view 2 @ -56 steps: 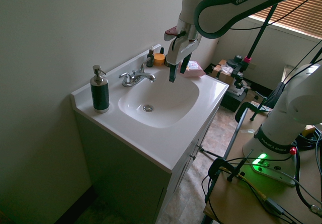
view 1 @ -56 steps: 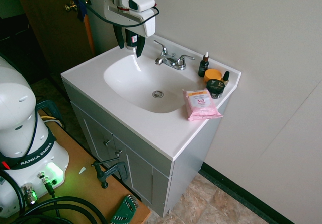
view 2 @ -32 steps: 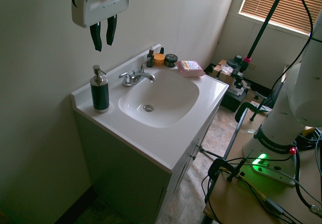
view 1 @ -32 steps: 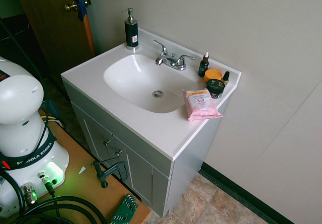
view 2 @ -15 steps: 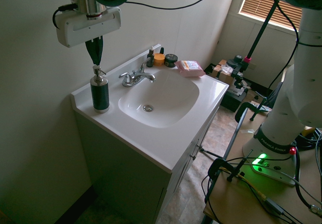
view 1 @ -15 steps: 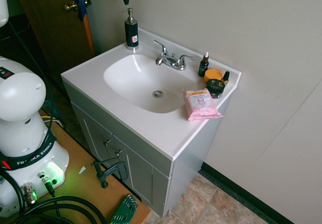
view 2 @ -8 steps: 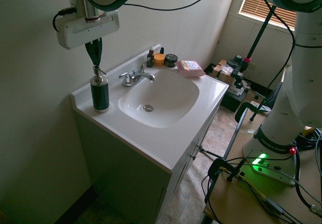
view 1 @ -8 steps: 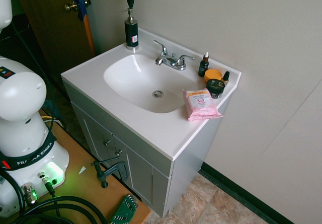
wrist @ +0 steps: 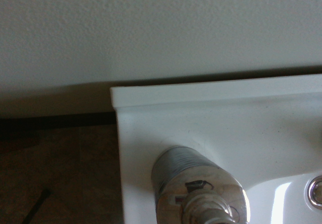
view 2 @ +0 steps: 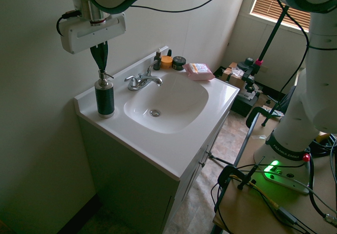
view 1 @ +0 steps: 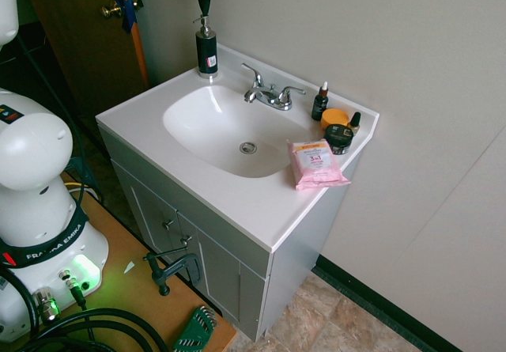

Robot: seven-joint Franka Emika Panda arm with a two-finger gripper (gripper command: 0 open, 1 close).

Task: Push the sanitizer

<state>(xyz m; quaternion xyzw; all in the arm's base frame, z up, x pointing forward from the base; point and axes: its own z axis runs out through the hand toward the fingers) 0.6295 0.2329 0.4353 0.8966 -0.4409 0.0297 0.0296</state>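
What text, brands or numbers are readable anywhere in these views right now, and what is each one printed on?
"FRANKA EMIKA": on the dark band of the robot base, partly cut off in the first exterior view.
"3 in 1": on the pink wipes pack, only just legible; the smaller print is too small to read.
Red-and-white label on the sanitizer: too small to read.
Dropper bottle and jars: nothing readable.
Wrist view: no text.

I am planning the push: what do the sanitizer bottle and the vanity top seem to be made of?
Sanitizer: glossy black body, probably plastic or glass; the pump and base ring look like shiny metal or chromed plastic. Vanity top: smooth white, glossy, likely moulded resin or ceramic.
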